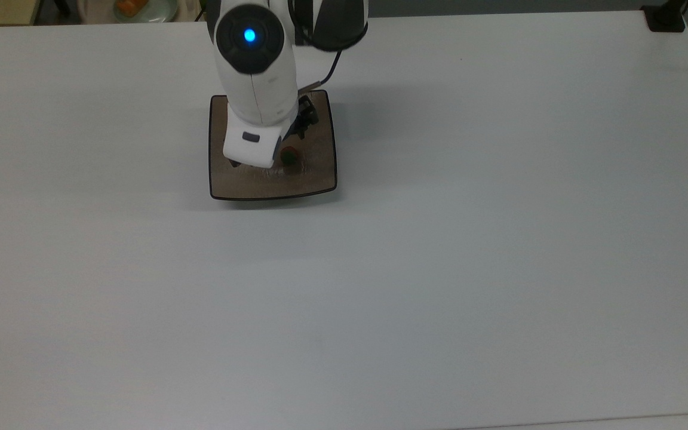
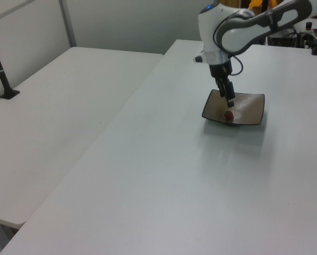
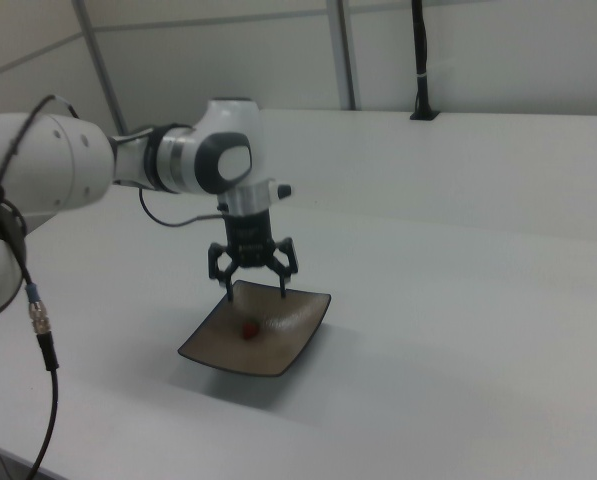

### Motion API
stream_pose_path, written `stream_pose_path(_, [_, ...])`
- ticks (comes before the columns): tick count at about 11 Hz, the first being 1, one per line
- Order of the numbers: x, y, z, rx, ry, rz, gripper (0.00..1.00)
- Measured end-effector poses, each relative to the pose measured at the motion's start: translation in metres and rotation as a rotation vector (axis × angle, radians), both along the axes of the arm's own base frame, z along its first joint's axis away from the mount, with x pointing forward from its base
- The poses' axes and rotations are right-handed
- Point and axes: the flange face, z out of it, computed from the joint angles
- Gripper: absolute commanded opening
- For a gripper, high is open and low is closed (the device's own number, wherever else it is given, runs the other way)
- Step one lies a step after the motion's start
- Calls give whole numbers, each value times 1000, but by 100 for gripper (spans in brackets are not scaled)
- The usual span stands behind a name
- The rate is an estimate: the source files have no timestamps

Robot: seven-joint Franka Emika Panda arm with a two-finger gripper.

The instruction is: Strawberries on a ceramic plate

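No readable writing or brand marks anywhere afaict. 1 strawberry (image 3: 248, 329), tiny, dark red w/ a bit of green on it in the top view, sits loose in the dished middle of the ceramic plate (image 3: 298, 345). Plate's square, glossy tan-brown, thin black rim, rounded corners, flat on the white worktop (image 1: 439, 269). Gripper (image 3: 252, 283) hangs just above the berry, fingers (image 3: 282, 285) spread wide, nothing pinched, not touching it. White arm w/ a blue light (image 1: 249, 35) on top in the top view.
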Motion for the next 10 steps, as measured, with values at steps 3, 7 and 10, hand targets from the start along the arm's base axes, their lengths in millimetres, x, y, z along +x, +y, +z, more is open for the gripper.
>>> stream_pose_path(3, [-12,0,97,-9,-163,-177,100])
stream_pose_path(7, [-61,13,199,20,-189,-314,100])
stream_pose_path(10, [-88,25,245,63,-230,-397,100])
